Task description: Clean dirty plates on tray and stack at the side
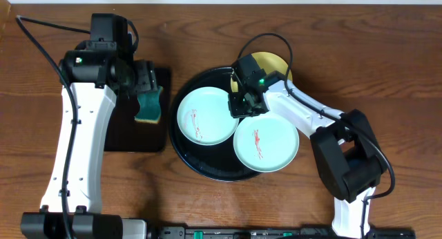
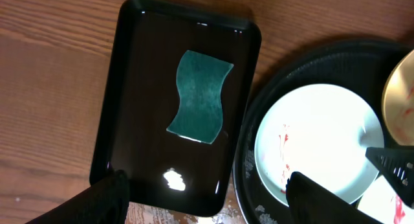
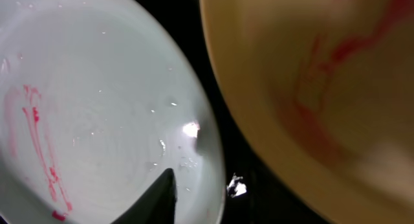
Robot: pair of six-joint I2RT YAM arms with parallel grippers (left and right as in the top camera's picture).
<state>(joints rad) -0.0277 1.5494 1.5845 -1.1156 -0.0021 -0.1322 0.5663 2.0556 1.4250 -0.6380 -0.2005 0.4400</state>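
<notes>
On round black tray: left mint plate, right mint plate, yellow plate, all red-smeared | right gripper at left mint plate's rim, grip unclear | left gripper spread wide, empty, over sponge on rectangular tray

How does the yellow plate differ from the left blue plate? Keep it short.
Colour: yellow plate golden, left blue plate pale mint. Cover: yellow plate half hidden under the right arm, blue plate almost fully shown. Both lie on the round black tray with red smears.
</notes>
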